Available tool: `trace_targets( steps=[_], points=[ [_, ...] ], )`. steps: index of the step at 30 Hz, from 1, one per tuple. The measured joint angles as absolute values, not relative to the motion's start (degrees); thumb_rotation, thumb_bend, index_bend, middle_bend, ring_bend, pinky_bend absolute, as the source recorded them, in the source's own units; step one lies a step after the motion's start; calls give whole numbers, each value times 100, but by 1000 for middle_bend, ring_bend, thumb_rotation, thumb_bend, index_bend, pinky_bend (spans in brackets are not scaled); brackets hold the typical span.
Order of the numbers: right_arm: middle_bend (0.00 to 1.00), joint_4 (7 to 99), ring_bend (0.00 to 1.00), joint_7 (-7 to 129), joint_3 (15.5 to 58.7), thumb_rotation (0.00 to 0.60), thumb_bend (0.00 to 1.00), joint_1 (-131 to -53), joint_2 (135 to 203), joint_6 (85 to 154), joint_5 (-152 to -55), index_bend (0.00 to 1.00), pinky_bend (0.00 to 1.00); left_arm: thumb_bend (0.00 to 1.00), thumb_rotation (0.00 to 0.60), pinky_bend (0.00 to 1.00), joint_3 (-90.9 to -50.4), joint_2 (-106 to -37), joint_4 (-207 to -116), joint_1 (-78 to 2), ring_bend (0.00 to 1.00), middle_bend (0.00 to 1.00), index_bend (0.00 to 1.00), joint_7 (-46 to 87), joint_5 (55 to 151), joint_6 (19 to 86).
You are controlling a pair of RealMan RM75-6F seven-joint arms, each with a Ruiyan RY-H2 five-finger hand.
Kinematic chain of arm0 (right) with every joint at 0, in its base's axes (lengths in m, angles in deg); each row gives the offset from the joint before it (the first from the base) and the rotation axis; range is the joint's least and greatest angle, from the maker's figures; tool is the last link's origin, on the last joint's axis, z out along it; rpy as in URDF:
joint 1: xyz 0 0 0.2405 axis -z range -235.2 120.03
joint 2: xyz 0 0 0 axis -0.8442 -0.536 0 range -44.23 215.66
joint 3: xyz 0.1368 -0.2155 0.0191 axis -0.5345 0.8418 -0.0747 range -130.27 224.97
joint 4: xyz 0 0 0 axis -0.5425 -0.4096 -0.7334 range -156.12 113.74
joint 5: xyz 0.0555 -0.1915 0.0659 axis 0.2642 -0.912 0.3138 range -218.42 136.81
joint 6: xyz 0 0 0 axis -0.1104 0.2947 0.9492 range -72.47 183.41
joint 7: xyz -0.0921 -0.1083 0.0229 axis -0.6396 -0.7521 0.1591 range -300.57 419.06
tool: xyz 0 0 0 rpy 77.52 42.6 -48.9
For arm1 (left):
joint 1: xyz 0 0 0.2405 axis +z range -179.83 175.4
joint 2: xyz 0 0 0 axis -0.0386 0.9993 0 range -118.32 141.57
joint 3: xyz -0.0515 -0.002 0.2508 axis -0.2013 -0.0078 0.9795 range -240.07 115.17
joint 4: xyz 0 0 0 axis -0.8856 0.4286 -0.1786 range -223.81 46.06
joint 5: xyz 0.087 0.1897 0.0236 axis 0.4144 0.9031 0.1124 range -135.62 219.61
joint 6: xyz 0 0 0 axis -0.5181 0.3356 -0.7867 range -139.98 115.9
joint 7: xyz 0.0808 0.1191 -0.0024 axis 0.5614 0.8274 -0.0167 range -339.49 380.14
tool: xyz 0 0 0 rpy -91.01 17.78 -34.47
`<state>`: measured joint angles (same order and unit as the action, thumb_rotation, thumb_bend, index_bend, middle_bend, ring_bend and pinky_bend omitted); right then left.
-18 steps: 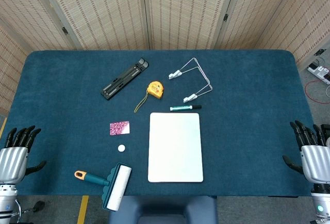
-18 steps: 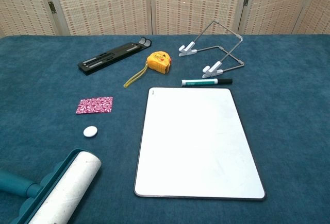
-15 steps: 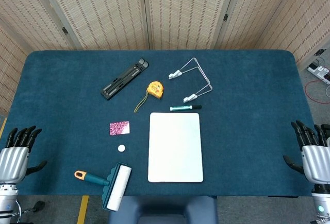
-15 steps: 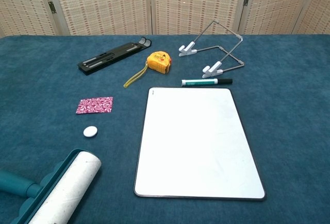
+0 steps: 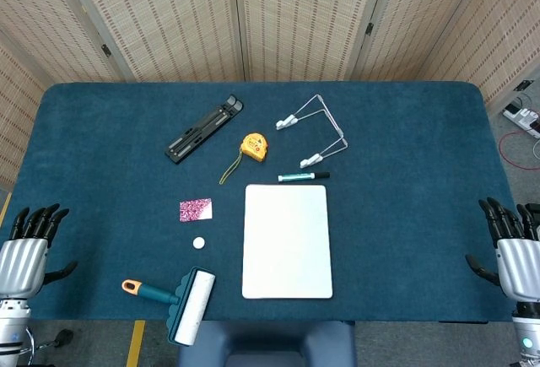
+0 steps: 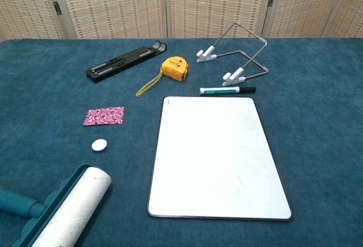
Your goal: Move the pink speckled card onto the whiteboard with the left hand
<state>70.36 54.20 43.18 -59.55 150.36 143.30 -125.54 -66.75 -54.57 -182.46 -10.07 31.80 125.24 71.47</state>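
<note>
Two hands idle at the worktop's corners, card untouched.

One small pink speckled rectangular card (image 5: pixel 196 210) lay flat on the dark blue felt worktop (image 5: pixel 405 156), its long axis running left to right, just left of the white rectangular whiteboard (image 5: pixel 287 240) and apart from it. A small white round disc (image 5: pixel 198 243) sat near the card's front edge. The left hand (image 5: pixel 25 249) and right hand (image 5: pixel 515 249) held nothing, fingers (image 5: pixel 38 222) spread apart and pointing away.
</note>
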Motion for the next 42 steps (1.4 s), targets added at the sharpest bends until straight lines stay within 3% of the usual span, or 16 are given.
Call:
trace_targets(
  steps=[16,29,42],
  points=[
    [111,7022,143,5450,4269,600,229,-6001,15027,14312,-12597,56,0,180,600,0,-6828,-5419,-18333,-1372,140,146,214,3192,12539,6795],
    [111,7190,142,5328,4226,600,229,-6087,14878,14244,-12632,56,0,181,600,0,-7308,-5569,-18381,-2625,149,150,224,3482,12190,5364],
    [111,7290,141,5253,4219,600,229,-6051,14786,14272,-12563,56,0,181,600,0,-7589,-6479,-17974,-3831,149,150,232,4607,10820,4196]
  ],
)
